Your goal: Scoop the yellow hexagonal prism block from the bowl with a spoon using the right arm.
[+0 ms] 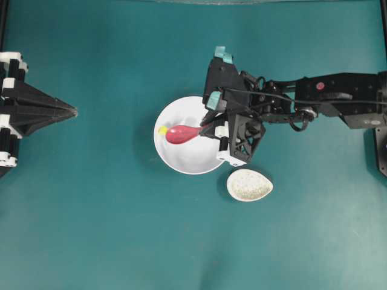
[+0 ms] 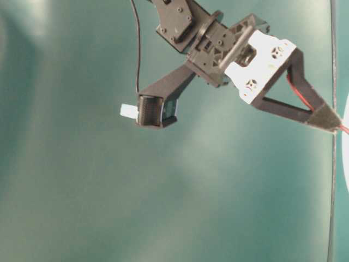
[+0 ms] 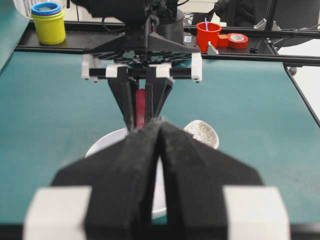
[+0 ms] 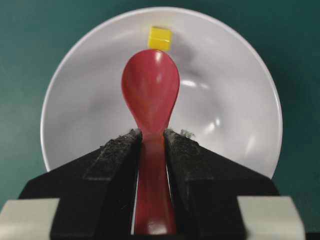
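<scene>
With the right gripper point(image 4: 151, 150) pinching the spoon point(image 4: 150, 90) by its handle, its tip could shove the yellow block point(image 4: 160, 38) up the bowl's point(image 4: 235, 115) far wall rather than scooping it.

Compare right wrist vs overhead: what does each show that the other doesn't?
Right wrist only: close-up of the finger pads clamping the spoon handle. Overhead only: the speckled spoon rest beside the bowl, the parked left gripper, and the right arm. Both: spoon tip just short of the yellow block inside the bowl.
</scene>
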`<state>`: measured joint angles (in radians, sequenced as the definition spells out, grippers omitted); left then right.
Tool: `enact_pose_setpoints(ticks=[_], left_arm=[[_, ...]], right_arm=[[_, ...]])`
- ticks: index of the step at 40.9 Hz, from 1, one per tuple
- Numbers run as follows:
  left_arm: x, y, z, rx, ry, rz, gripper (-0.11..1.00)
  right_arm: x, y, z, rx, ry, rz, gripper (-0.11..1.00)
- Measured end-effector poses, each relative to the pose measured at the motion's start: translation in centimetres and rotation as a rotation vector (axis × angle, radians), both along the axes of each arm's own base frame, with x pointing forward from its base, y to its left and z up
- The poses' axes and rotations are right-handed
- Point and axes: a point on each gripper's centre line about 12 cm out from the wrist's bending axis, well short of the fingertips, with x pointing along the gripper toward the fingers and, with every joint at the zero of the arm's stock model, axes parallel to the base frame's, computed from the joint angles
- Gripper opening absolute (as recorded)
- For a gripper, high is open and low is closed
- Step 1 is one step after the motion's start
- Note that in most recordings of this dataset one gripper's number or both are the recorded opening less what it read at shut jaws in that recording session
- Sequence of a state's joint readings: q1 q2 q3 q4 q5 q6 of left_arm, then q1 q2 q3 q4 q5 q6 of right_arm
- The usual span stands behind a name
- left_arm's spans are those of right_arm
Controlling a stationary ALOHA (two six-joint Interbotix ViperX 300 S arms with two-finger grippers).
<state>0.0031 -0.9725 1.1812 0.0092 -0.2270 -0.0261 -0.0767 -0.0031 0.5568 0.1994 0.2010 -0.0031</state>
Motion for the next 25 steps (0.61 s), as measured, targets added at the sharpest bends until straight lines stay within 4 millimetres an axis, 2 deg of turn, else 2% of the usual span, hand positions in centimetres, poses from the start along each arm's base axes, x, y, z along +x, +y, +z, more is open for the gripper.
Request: enact_pose_setpoints(ticks=[21,25], left_arm=[[0.0,-0.03,0.02,0.0,-0.002,-0.002,-0.01],[0.0,-0.03,0.02,-0.001,-0.002,-0.001,-0.01]], right_arm=[[-0.04,0.05,0.14,-0.003,-0.009,0.001,0.23],[-0.49,0.11,0.9,0.003,0.002,0.005,0.23]])
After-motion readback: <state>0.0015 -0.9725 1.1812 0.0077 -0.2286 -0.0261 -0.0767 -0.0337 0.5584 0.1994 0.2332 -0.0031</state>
